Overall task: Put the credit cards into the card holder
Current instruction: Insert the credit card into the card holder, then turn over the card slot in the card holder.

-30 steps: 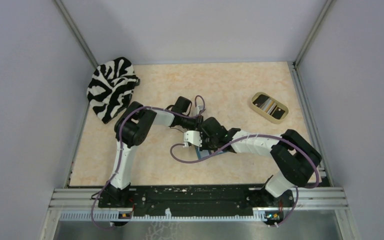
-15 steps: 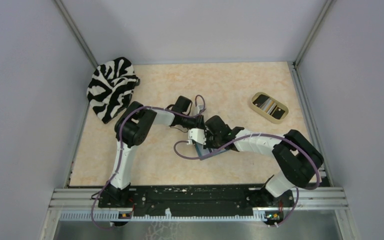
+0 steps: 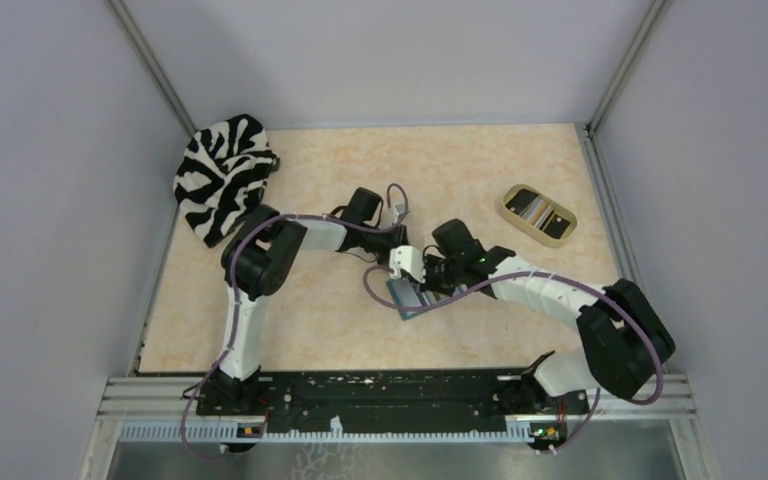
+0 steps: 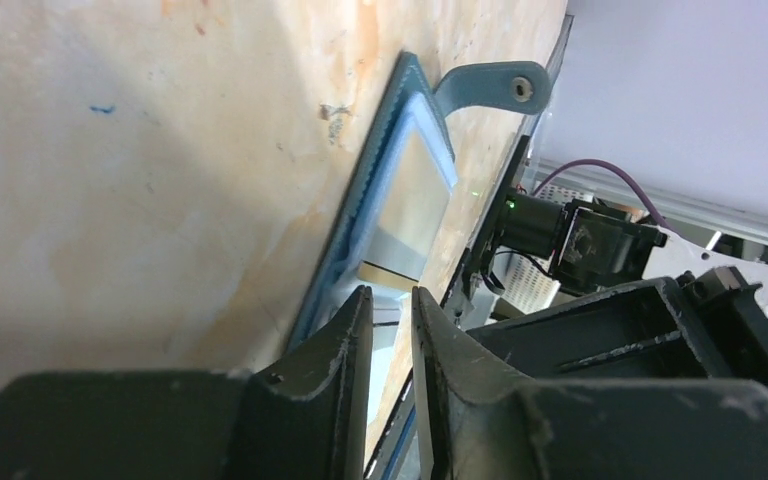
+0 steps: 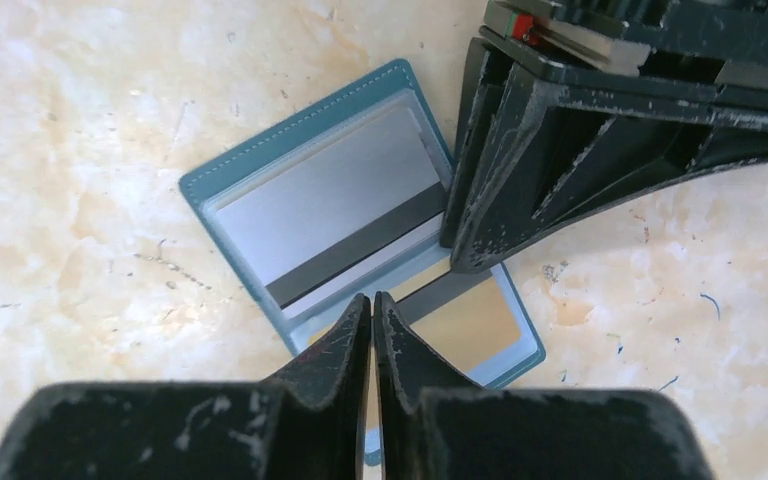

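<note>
Teal-blue, lying open and flat on the table (image 3: 480, 165): that's the card holder (image 5: 196, 192), and both grippers are right on top of it.

Right gripper (image 5: 372, 318) first. Its fingers are pressed together with nothing pinched between them, tips over the holder's middle fold. Just beyond those tips, in the far panel, sits a silver-grey card (image 5: 320, 195) with a dark stripe along its near edge. Off to the right of the tips, in the near panel, a tan card (image 5: 465, 325) is tucked in, a dark band across its top.

Now the left gripper (image 4: 390, 300). Its fingers are parted by a narrow slit, and nothing shows clamped in it. Seen from the right wrist, it comes in from the upper right, tips down at the holder's edge where the two panels meet. Touching or just above, can't tell.

Ahead of the left fingers the holder runs away edge-on, its snap tab (image 4: 490, 85) sticking out at the far end, the tan card's corner just past the fingertips.

Right beside the left arm's elbow lies a zebra-striped cloth (image 3: 222, 175). Out beyond the right arm there's a beige oval tray (image 3: 538, 213).
</note>
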